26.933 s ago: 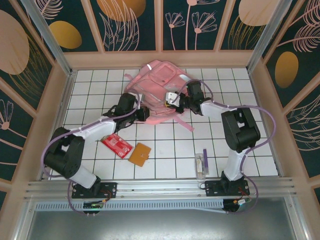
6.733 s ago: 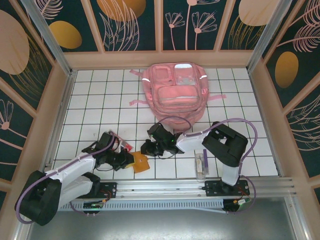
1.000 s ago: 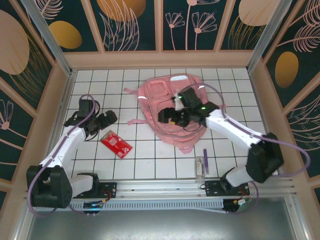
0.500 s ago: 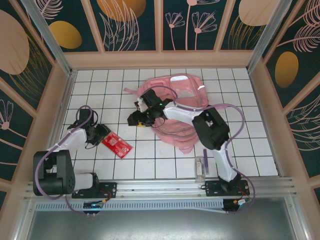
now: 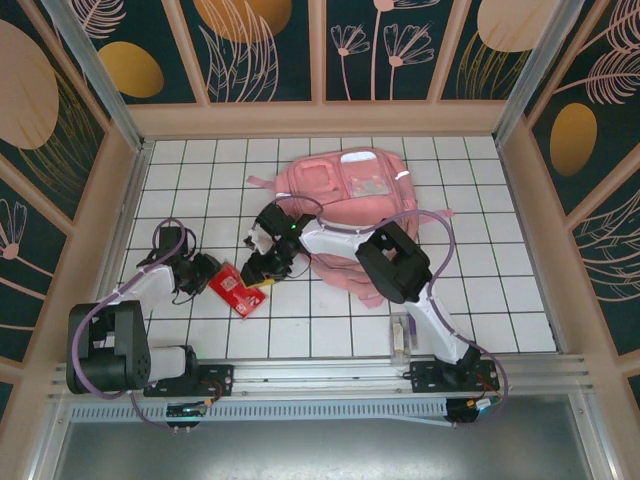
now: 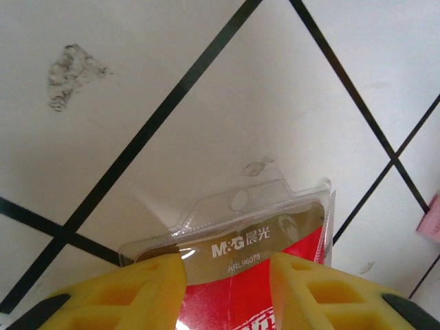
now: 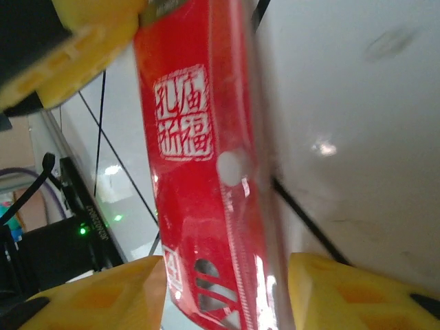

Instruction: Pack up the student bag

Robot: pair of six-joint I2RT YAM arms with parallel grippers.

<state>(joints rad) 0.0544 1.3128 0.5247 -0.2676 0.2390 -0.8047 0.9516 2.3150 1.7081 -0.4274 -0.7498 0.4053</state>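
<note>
The student bag (image 5: 350, 195), a large pink backpack, lies at the back middle of the tiled floor. A red blister packet (image 5: 237, 290) with a clear hang tab lies in front of the bag's left side. My left gripper (image 5: 205, 272) stands at its left end. In the left wrist view the yellow fingers (image 6: 148, 289) hover over the packet's tab end (image 6: 254, 240), open with a gap. My right gripper (image 5: 263, 266) reaches in from the bag side. Its fingers (image 7: 96, 295) straddle the packet's other end (image 7: 199, 172), open and apart from it.
A clear pen box (image 5: 401, 335) and a purple pen (image 5: 409, 308) lie near the front right by the right arm's base. Tall walls stand on three sides of the floor. The left gripper's yellow finger (image 7: 89, 48) shows beyond the packet in the right wrist view.
The right gripper swung from the bag's left edge down to the red packet. The left gripper closed in on the packet's left end. Both pairs of jaws are closing.
</note>
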